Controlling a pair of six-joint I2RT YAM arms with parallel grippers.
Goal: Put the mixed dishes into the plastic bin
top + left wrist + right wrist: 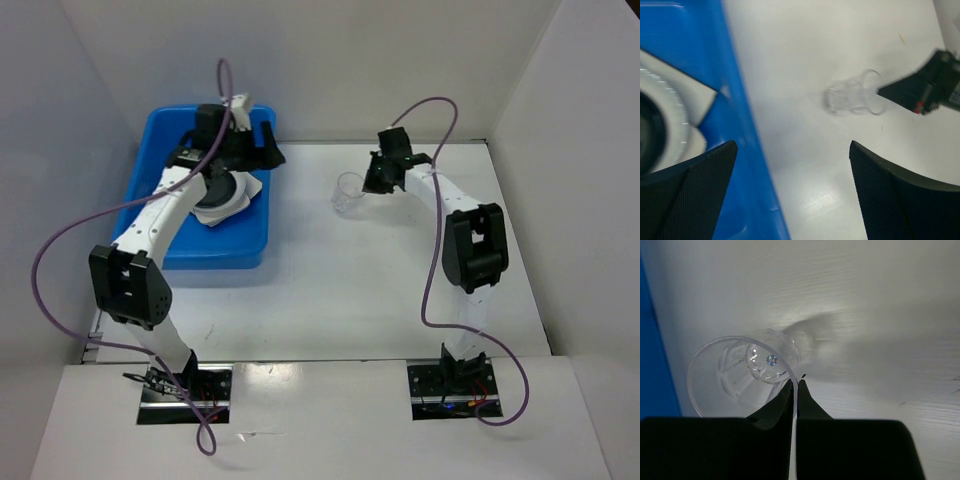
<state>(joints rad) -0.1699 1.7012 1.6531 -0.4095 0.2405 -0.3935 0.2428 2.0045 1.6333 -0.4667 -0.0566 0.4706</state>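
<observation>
Black right gripper (pixel 796 385) fingers pinch the clear cup's (pixel 740 372) rim; left gripper (pixel 792 192) (jaws spread wide) hovers over the blue bin (pixel 160 150).

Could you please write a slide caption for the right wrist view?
Right end effector pinches the rim of the clear cup just above the white table.

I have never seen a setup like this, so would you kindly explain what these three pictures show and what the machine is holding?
Two white robot arms are bolted to a white table. One picture looks down from overhead; the other two come from cameras on each wrist. The left gripper hangs open over the bright blue plastic bin, which already holds white dishes and a round black bowl. The right gripper has pinched shut on the rim of a small clear cup, which it holds just above the table outside the bin.
</observation>
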